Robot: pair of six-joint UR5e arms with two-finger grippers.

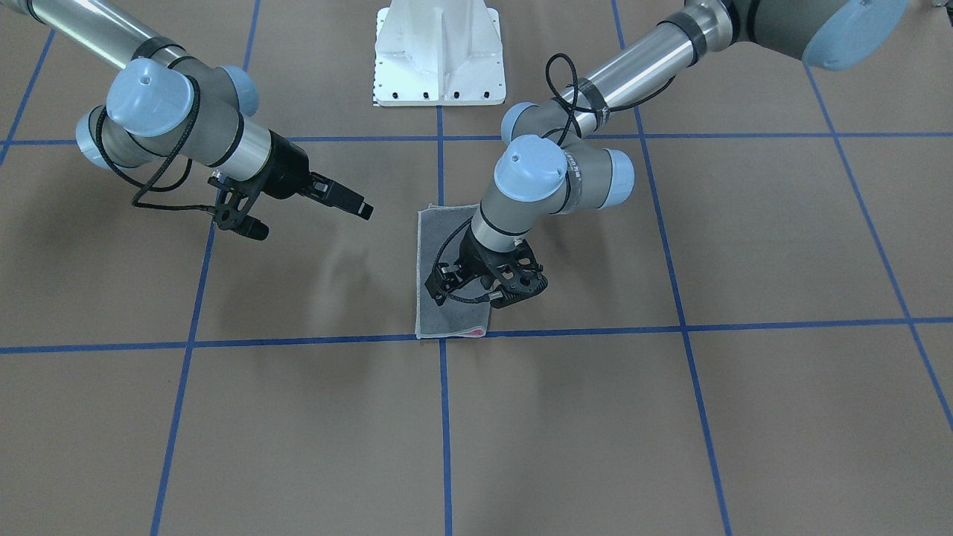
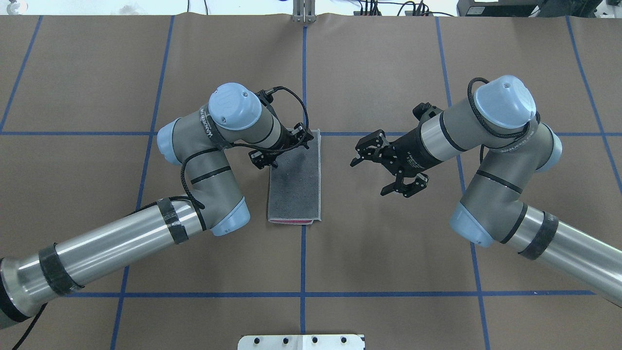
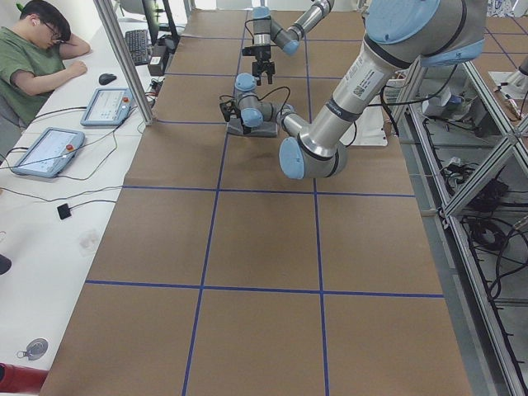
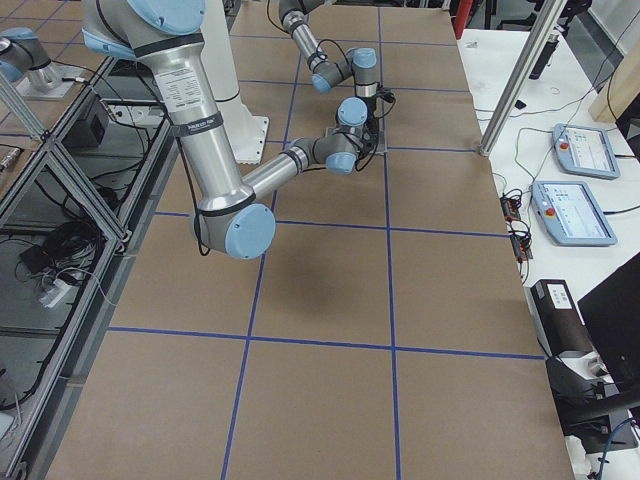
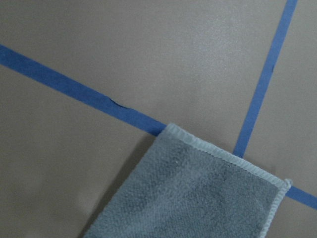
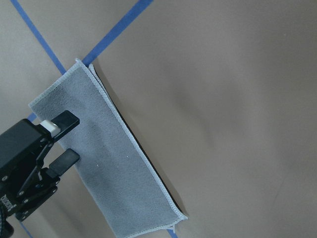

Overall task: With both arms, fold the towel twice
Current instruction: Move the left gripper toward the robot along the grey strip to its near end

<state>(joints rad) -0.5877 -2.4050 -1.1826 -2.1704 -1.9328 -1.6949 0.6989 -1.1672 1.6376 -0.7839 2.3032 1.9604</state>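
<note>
Two silver-grey tubular robot arms with light blue joint caps work over a small terry-cloth towel [image 2: 296,189], grey face up with a light stitched border. It lies as a narrow strip on the brown paper-covered table [image 2: 388,267]. The towel's far short edge sits at the crossing of the blue tape lines [image 2: 302,262]. A sliver of its pink-red face [image 2: 290,221] shows at the end nearest the robot.

The black two-finger left gripper [image 2: 281,148] hangs low over the far left part of the strip. Its fingers [image 6: 63,120] are wide apart with no cloth between them. Whether the tips touch the pile cannot be settled from these angles. The black right gripper [image 2: 384,167] is held well to the right of the towel, jaws spread wide and empty.

The narrow shape suggests the first fold is done and the second is in hand but not begun.

The next move likely calls for both grippers to pinch the two corners of one short end, catching both layers. They would then carry that end in step to the opposite short edge, so the halves meet squarely and the layers do not slide apart.
</note>
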